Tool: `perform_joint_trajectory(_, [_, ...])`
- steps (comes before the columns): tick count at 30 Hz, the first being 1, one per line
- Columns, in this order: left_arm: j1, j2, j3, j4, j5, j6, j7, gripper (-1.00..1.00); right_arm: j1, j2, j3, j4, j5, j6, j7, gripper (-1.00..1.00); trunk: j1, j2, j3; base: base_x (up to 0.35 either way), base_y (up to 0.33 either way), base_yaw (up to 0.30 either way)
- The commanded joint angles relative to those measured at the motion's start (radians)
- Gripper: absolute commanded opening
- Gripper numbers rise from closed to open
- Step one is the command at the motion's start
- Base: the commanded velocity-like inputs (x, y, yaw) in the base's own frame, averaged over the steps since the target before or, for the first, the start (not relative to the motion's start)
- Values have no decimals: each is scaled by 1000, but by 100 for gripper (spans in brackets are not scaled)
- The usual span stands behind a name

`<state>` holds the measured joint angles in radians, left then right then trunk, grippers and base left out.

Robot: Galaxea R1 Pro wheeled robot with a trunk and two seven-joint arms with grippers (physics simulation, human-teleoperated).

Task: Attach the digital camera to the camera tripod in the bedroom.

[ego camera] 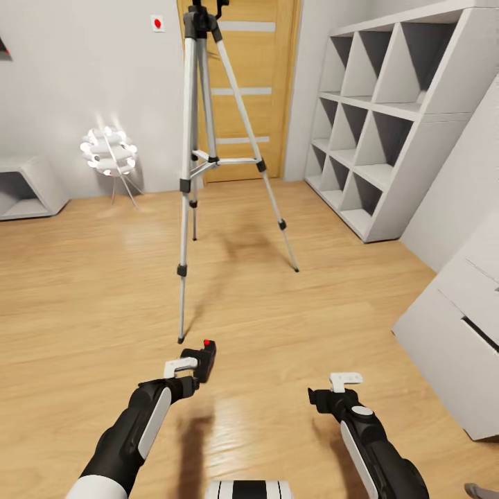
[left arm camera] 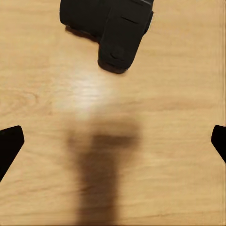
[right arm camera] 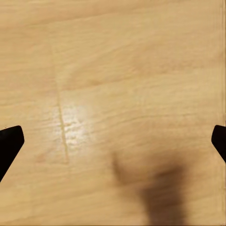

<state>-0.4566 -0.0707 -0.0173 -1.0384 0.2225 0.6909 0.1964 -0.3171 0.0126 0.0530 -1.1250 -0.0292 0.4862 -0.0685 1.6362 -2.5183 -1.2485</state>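
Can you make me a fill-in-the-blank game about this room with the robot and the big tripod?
1. The digital camera has a round ____ button on top.
2. The camera tripod stands on ____ silver legs.
3. The door behind the tripod is made of ____.
4. The camera sits next to the robot's ____ tool.

Missing words: red, three, wood, left

one tall tripod with silver metal legs and black joints [ego camera: 201, 166], three legs to it. one small black camera body with a red button on top [ego camera: 206, 358], low in the frame. one white globe lamp on thin legs [ego camera: 108, 151], at left. one white cube shelf [ego camera: 388, 118], upper right. one wooden door [ego camera: 260, 83]. two black-and-white robot arms.
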Motion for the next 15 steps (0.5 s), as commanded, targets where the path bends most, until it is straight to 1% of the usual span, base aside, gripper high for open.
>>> perform_joint_trajectory(1, [0, 0, -1, -2, 11, 4, 9, 100, 0, 0, 2, -1, -3, 5, -7, 100, 0, 0, -1, 0, -269, 0])
perform_joint_trajectory(3, [0, 0, -1, -2, 11, 4, 9, 100, 0, 0, 2, 0, -3, 5, -7, 100, 0, 0, -1, 0, -233, 0])
perform_joint_trajectory(6, [0, 0, -1, -2, 11, 3, 9, 100, 0, 0, 2, -1, -4, 5, -7, 100, 0, 0, -1, 0, -147, 0])
perform_joint_trajectory(15, [-1, 2, -2, -1, 10, 3, 10, 100, 0, 0, 2, 0, -6, 5, -7, 100, 0, 0, -1, 0, -44, 0])
